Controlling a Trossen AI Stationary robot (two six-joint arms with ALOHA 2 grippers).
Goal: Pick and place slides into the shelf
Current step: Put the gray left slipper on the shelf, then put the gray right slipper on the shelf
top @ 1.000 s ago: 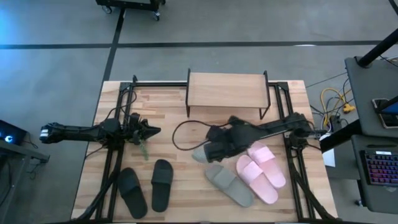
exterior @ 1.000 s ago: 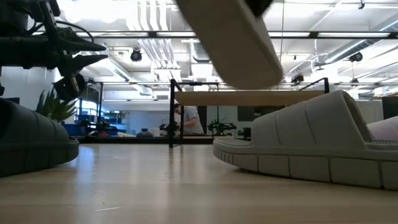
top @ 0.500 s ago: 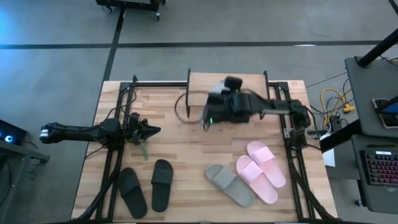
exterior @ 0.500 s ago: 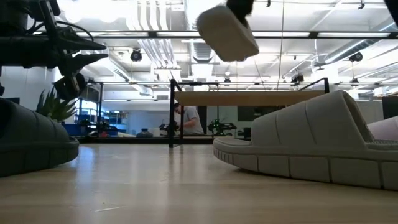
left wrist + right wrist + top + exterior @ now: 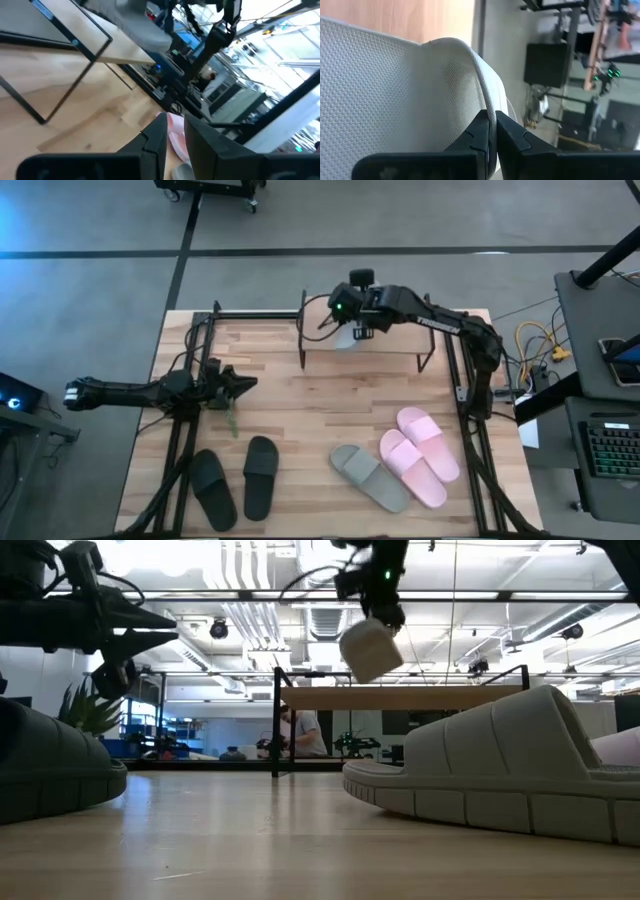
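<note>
Grey slide held over the shelf

Wooden tabletop [image 5: 300, 410] in a bright hall. Right gripper [image 5: 352, 320] pinches a grey slide [image 5: 371, 648] by its strap above the shelf [image 5: 366, 320]. Its grey mate [image 5: 369, 477], the pink pair [image 5: 420, 454] and black pair [image 5: 233, 483] line the near edge. Left gripper [image 5: 245, 385] hangs nearly closed, empty

Wooden table [image 5: 290, 405] carries shelf [image 5: 365, 345], black, grey, pink slides [image 5: 375, 477].
</note>
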